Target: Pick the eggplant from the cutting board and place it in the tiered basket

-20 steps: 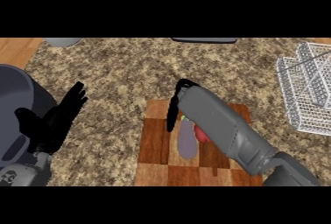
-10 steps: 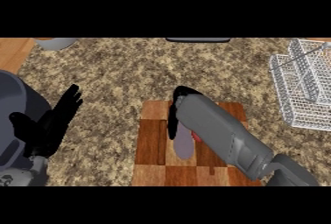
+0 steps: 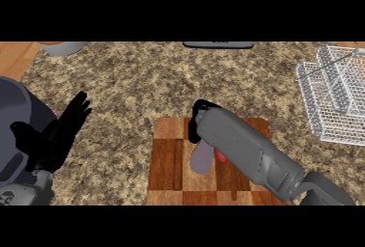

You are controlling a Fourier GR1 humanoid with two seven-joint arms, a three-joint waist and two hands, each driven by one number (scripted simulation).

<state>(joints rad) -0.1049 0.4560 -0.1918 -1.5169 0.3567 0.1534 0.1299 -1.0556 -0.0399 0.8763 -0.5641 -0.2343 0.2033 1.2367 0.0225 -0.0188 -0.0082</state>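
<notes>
**Eggplant just starting to lift; the whole carry to the basket remains**

Nearest the viewer, the right forearm (image 3: 249,149) slants up across the cutting board (image 3: 165,159) from the lower right. It covers much of the board's middle and right side.

Just under and to the left of that forearm is the eggplant (image 3: 203,157), a purplish-grey oblong coming up off the wood. Something small and red (image 3: 221,156) peeks out beside it, against the arm; what it is cannot be made out.

At the forearm's far tip sits the right hand (image 3: 196,126), dark against the board's upper edge, holding the eggplant's far end. Most of it is hidden by the wrist, so just how its fingers are curled cannot be told. The eggplant is starting to rise off the board.

Well to the left of that hand, near the view's left edge, the left hand (image 3: 57,135) rests with fingers straight and pointing up, holding nothing.

Far off to the right hand's right, and further back, stands the wire basket (image 3: 335,91) on the speckled counter (image 3: 135,77), well apart from the board.

As a judgement: the grasp is made and the lift is beginning. Finishing the lift, carrying rightward and setting the eggplant into the basket are all left to do.
</notes>
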